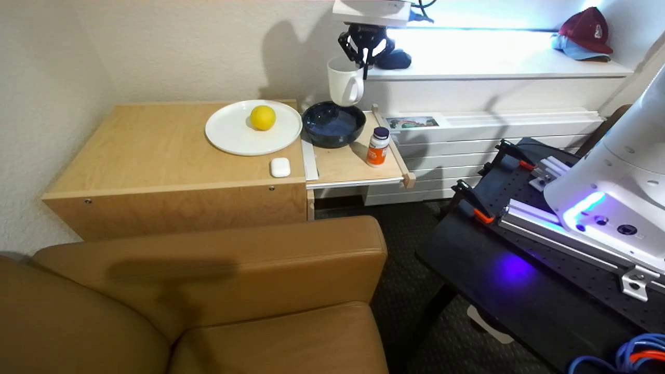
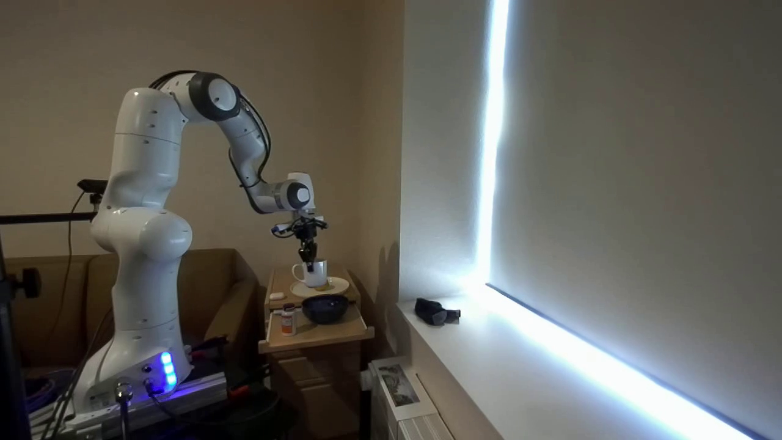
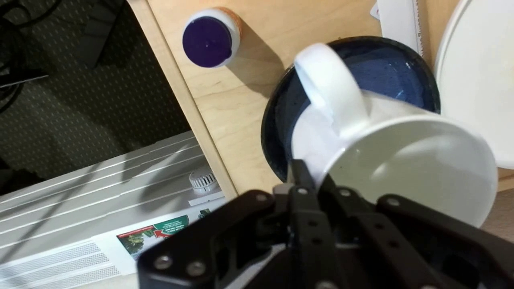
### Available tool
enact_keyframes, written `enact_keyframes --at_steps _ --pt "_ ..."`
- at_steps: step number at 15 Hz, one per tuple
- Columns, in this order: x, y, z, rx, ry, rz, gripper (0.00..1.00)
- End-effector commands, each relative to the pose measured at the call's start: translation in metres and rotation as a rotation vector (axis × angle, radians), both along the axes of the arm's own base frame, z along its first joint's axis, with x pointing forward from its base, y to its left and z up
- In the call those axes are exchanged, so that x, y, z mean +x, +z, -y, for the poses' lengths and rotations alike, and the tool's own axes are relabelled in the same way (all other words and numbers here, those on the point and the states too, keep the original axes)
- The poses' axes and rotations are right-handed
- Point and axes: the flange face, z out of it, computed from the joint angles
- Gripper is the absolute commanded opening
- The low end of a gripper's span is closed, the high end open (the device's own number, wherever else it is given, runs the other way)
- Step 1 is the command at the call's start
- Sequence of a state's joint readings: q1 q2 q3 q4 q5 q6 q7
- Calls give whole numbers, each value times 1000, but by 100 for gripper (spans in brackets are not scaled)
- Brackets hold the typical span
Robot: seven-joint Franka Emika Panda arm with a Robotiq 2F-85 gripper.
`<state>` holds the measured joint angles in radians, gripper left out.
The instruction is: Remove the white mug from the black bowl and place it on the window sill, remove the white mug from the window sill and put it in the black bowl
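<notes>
Mug [image 3: 405, 160], plain white, glossy, mouth up, held in air above black bowl [image 3: 385, 76], not touching it. Gripper [image 3: 315, 180]: fingers close together, pinching mug's wall at rim. Purple-lidded bottle [image 1: 377, 148] stands near bowl; white plate [image 1: 231, 130] bearing yellow fruit [image 1: 263, 118] just beside it. Farther off, bright window sill [image 1: 483, 63]: dark cap-like item [image 1: 395, 59] at one end, maroon cap [image 1: 586, 28] at other.

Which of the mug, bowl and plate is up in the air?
The white mug: the gripper holds it aloft, whereas the black bowl sits on the wooden pull-out shelf and the white plate on the cabinet top.
</notes>
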<state>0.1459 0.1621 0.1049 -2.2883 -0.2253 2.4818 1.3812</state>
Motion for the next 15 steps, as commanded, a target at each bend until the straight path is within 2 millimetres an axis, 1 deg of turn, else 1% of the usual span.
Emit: enact_keyframes --at_steps 1,3,7,11,12,13,14,15 --pt "4 -8 3 -14 -23 0 1" --pt "11 -29 6 -28 -87 21 1" --pt "23 -58 9 28 -250 58 1" --pt "35 -76 10 99 -353 75 1" --pt "35 -83 9 107 -360 60 1" --pt "27 -78 11 85 -332 48 1" --pt "28 -82 11 85 -337 43 5" --pt "28 -85 11 83 -336 39 5"
